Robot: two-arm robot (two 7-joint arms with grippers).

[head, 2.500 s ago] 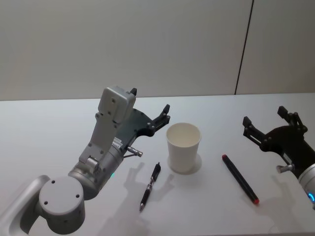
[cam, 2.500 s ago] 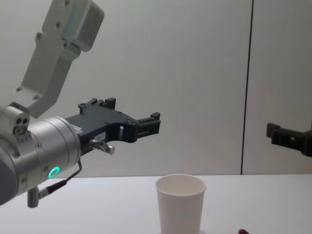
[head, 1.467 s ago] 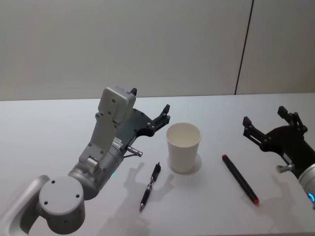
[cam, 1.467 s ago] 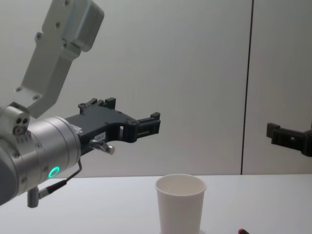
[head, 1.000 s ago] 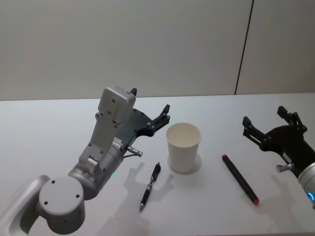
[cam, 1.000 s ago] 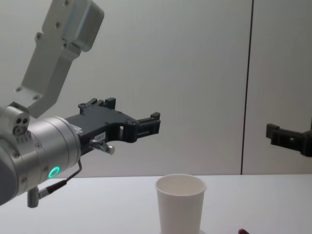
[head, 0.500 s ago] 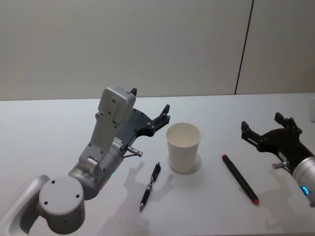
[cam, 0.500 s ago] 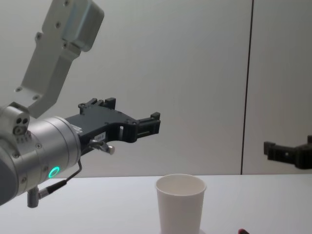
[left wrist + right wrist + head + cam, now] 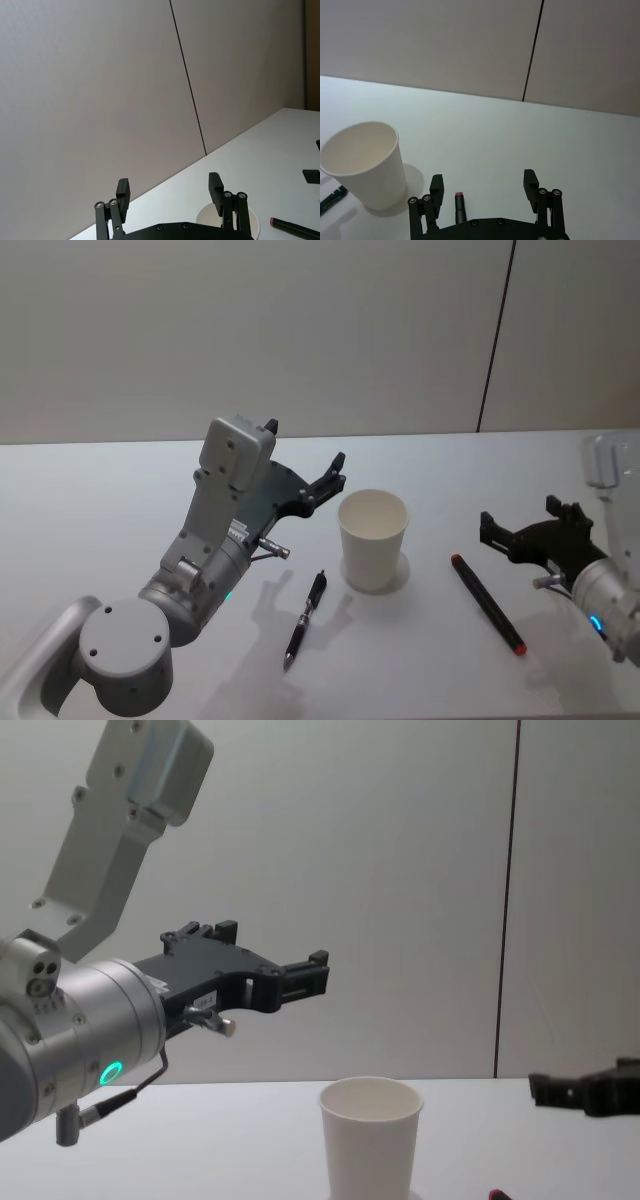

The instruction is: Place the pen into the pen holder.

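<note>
The right gripper (image 9: 520, 516) hovers spread wide near the red-tipped pen (image 9: 487, 603), which lies on the table (image 9: 100, 500) right of the pen holder (image 9: 373, 540); the left gripper (image 9: 305, 446), equally spread, hangs beyond a black pen (image 9: 305, 618)

The pale worktop (image 9: 120, 500) carried three things. A white paper cup (image 9: 373, 540) stood upright near its middle, mouth open upward. A slim black pen (image 9: 304, 619) lay flat just left of the cup and nearer the robot, not touching it. A longer black pen with red ends (image 9: 487, 604) lay flat to the cup's right, well apart from the slim one.
</note>
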